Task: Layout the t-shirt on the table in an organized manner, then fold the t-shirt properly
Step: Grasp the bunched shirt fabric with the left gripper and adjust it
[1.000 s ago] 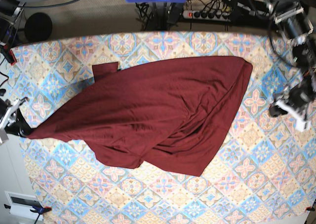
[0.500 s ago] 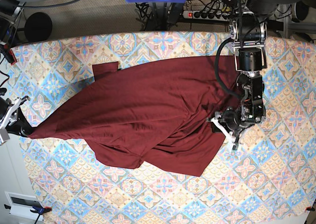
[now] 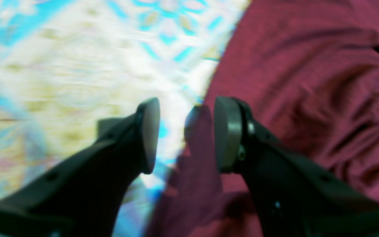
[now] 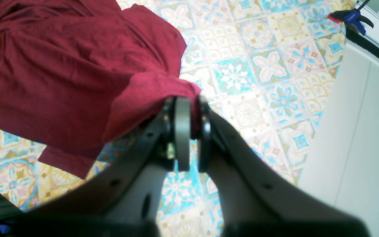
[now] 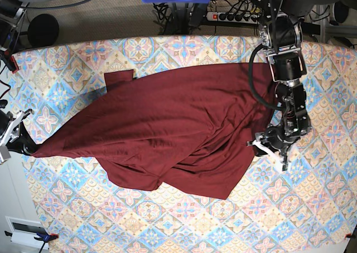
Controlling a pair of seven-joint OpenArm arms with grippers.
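One t-shirt (image 5: pixel 178 130) lies spread on one patterned surface (image 5: pixel 312 208), long axis running from the lower-left edge to the upper right. Two grippers are present. The right gripper (image 4: pixel 191 131) has its jaws clenched on a bunched corner of the fabric. The left gripper (image 3: pixel 187 135) stands with jaws released, straddling the garment's edge.

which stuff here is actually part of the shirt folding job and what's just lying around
Part of the job:
- t-shirt, maroon, spread crookedly
- table with tile-pattern cloth
- right gripper, shut on a shirt corner
- left gripper, open at the shirt's edge

Just lying about:
- power strip behind the table
- blue clamp at the table edge
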